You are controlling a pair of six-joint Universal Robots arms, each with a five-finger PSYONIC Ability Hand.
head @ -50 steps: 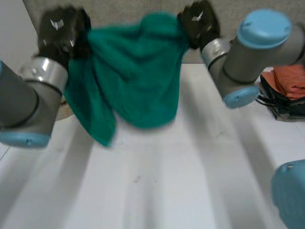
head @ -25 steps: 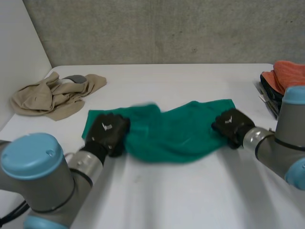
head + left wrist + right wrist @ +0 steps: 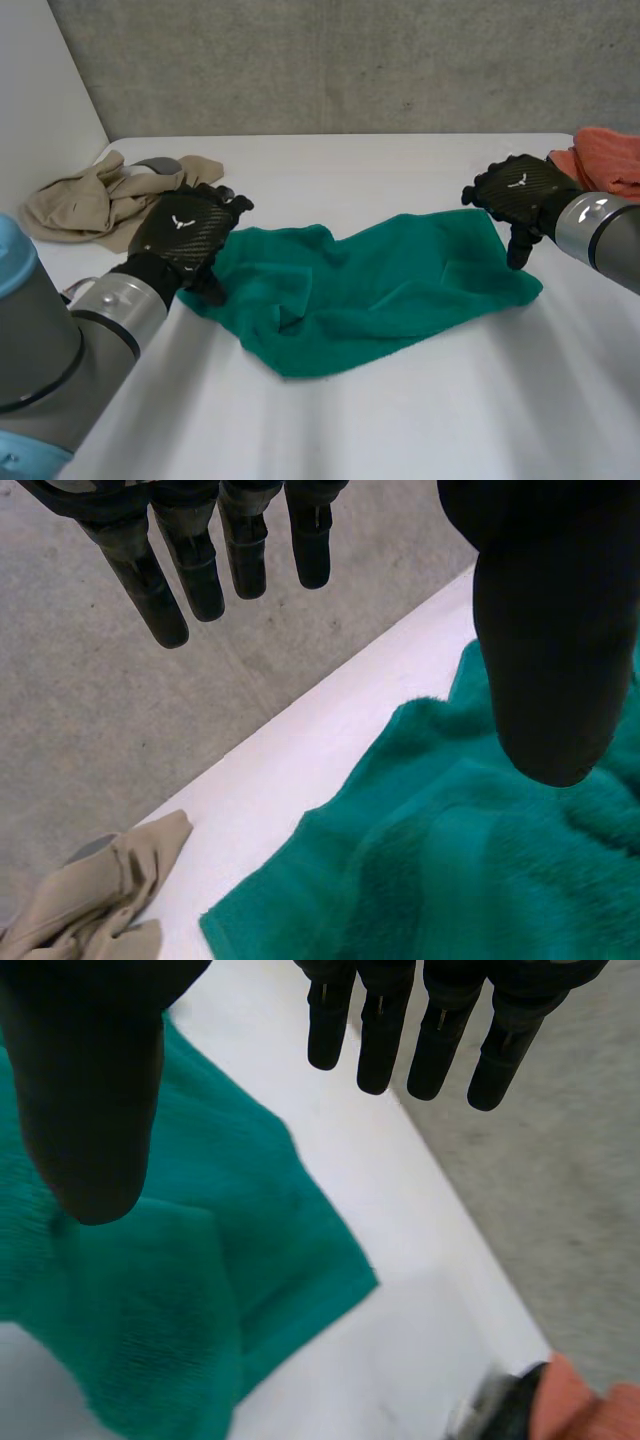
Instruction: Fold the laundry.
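A green towel point(image 3: 370, 295) lies rumpled on the white table point(image 3: 400, 420), spread between my two hands. My left hand point(image 3: 190, 235) hovers over the towel's left end, open, fingers straight and holding nothing. In the left wrist view the towel point(image 3: 470, 860) lies under the thumb point(image 3: 550, 630), with the fingers point(image 3: 200, 560) spread apart above it. My right hand point(image 3: 520, 195) is above the towel's right end, also open and empty. In the right wrist view the towel's corner point(image 3: 200, 1280) lies below the thumb point(image 3: 90, 1080) and the straight fingers point(image 3: 430, 1030).
A beige garment point(image 3: 115, 200) lies crumpled at the table's far left, by the white side wall; its edge point(image 3: 90, 900) shows past the towel in the left wrist view. Folded orange cloth point(image 3: 610, 160) sits on a dark holder at the far right. A concrete wall backs the table.
Both hands brought the towel down from the air onto the table, then let go and opened. They now stand lifted just off its two ends.
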